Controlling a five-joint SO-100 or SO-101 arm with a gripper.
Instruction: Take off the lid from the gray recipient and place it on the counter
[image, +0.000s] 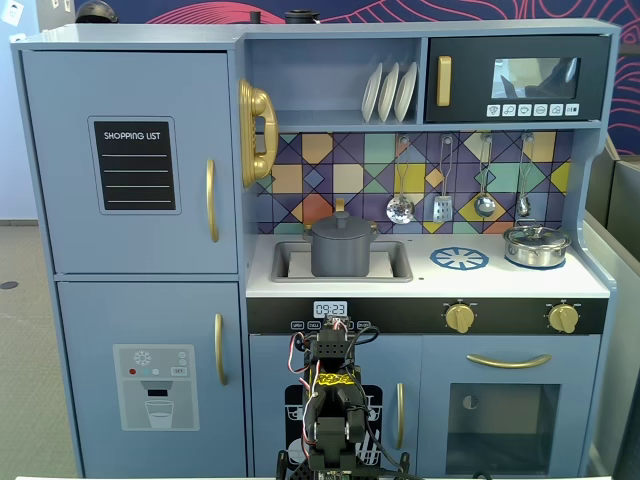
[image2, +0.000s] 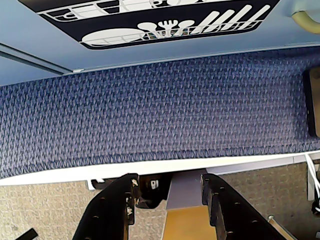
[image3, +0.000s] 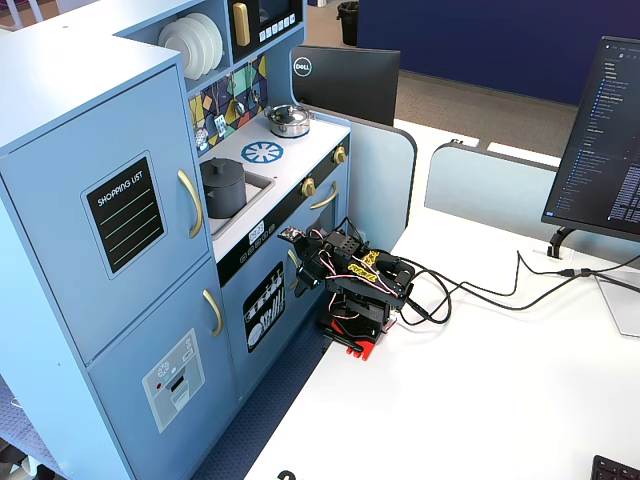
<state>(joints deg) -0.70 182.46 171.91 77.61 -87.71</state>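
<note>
While the arm sits folded low in front of the toy kitchen, we read a fixed view from left to right: first the gray recipient (image: 343, 250) standing in the recessed sink (image: 290, 265), with the lid (image: 342, 224) on top of it, then the printed burner on the counter (image: 590, 282), then the silver pot (image: 536, 246) at the far right. Our gripper (image2: 169, 192) shows in the wrist view with its jaws a moderate gap apart and nothing between them, aimed down at the blue carpet and table edge. We judge the coming move turns on height: the lid lies well above the gripper and deeper into the kitchen, almost directly over the arm in that fixed view, so we must rise and reach forward before descending onto the knob.
</note>
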